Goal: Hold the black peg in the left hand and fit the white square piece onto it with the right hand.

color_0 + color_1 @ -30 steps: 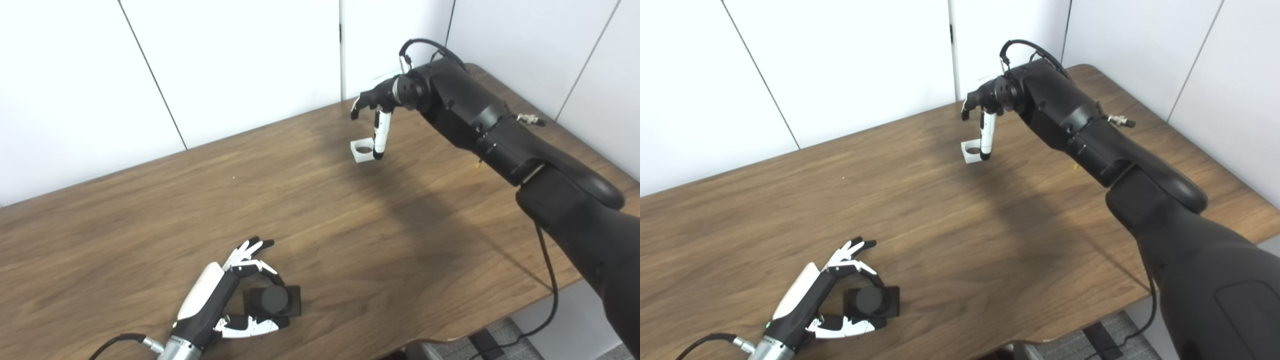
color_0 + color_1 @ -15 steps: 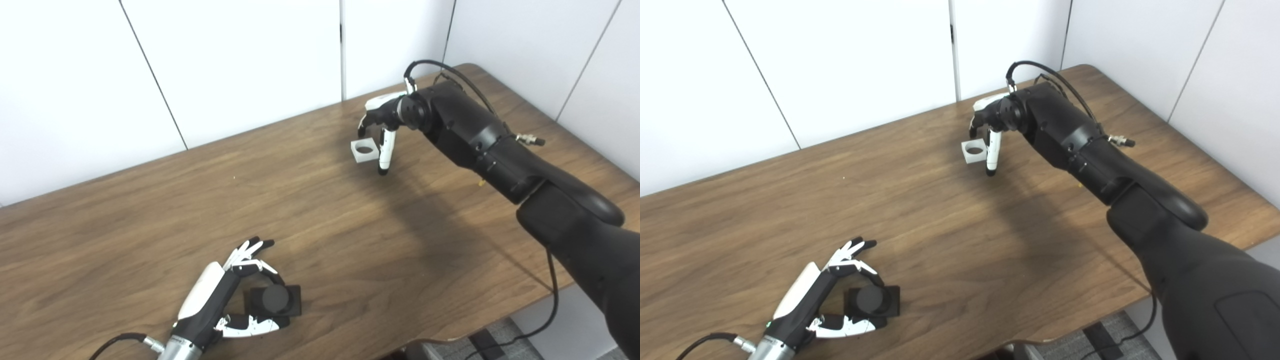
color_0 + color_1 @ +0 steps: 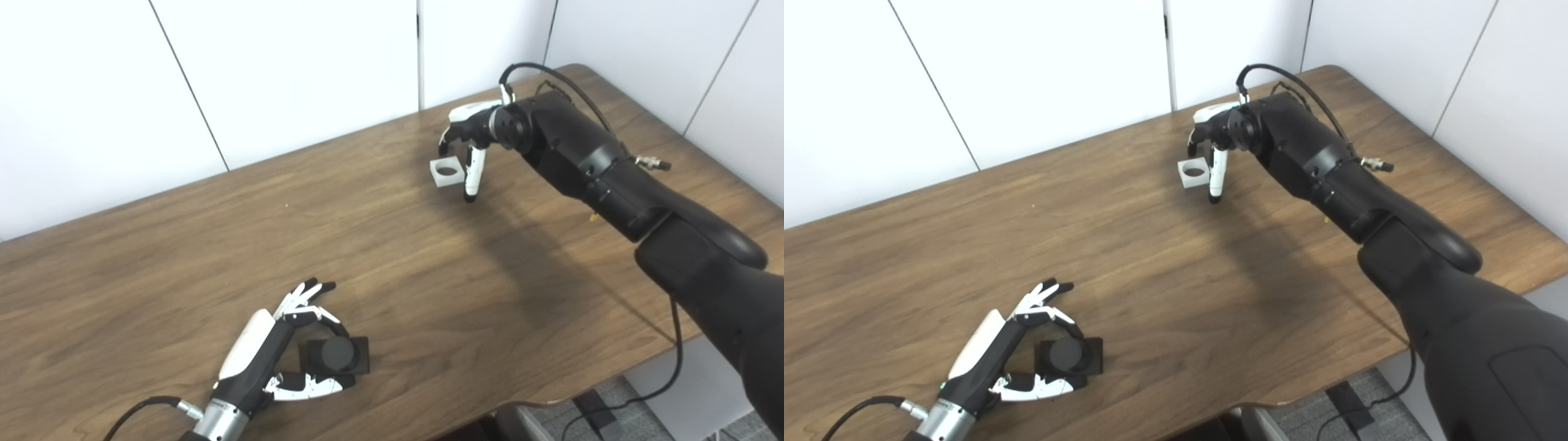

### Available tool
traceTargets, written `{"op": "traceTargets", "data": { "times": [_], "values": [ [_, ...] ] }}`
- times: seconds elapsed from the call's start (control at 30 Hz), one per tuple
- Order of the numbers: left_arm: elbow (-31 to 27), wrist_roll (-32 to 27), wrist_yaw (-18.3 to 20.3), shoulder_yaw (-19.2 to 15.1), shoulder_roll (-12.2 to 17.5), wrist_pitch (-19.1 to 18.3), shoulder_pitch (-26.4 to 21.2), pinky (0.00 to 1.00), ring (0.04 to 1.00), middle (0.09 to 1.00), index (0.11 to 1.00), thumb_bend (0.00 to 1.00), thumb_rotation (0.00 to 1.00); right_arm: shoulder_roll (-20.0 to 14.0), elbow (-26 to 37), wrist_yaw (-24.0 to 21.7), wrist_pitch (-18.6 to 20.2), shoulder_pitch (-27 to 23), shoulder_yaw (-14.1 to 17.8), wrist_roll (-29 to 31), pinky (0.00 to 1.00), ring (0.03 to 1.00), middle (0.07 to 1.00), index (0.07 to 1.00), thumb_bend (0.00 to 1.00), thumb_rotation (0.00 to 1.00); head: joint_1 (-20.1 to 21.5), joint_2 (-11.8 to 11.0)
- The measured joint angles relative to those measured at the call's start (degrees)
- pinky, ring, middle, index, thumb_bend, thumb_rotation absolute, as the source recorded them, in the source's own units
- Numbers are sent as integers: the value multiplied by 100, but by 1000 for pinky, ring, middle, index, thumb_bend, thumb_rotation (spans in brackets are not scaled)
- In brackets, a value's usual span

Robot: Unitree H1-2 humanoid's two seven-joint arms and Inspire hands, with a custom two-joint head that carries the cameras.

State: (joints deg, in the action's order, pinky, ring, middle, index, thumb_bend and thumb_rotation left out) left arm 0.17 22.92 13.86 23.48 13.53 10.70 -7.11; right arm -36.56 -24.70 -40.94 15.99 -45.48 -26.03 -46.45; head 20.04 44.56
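Two hands, two parts, far apart on the worktop

Both hands were low over a brown wood-grain worktop (image 3: 184, 245) backed by white wall panels. Near the front edge, the left hand (image 3: 278, 361) lay palm toward the right, its fingers curved over the far side of the black peg (image 3: 334, 355) and its thumb stretched along the near side. Whether it truly gripped the peg or only cupped it could not be told. The peg stood on its square black base, its round post pointing straight up toward the camera, so its long axis was vertical.

Well apart, toward the far right corner, the right hand (image 3: 468, 138) reached down at the end of a long black arm. The white square piece (image 3: 445, 171) sat just beside it, its round hole facing up. One white thumb or finger (image 3: 1217, 174) pointed down past the piece's right side, and dark fingers curled above its far edge. Whether the hand held the piece, and whether the piece rested on the worktop, could not be told.
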Motion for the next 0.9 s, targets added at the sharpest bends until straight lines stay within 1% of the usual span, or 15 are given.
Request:
{"op": "traceTargets", "data": {
  "times": [0.13,0.3,0.37,0.43,0.67,0.9],
  "values": [
    [-2,0,0,1,-1,0,1,989,1000,933,487,523,65,3,-2,121,1,22,4,9,820,908,912,790,850,183,-26,9],
    [-2,0,-5,3,-10,0,1,964,1000,933,487,523,63,19,-11,306,13,71,60,51,800,888,880,750,837,175,-26,17],
    [-2,-1,-15,3,-15,0,4,963,1000,936,487,523,63,19,-10,387,14,95,72,67,796,887,882,738,830,170,-26,18],
    [-1,-3,-16,3,-23,0,7,964,1000,937,487,523,63,20,-6,467,28,124,75,72,797,894,895,741,823,177,-44,26],
    [-1,-6,-14,3,-24,0,8,998,1000,939,487,523,66,30,18,582,64,172,64,69,788,897,893,734,827,178,-53,35],
    [-2,-6,-10,4,-23,-21,8,992,1000,939,487,523,67,63,41,672,111,205,42,63,805,901,894,731,824,184,-70,53]
  ]
}}
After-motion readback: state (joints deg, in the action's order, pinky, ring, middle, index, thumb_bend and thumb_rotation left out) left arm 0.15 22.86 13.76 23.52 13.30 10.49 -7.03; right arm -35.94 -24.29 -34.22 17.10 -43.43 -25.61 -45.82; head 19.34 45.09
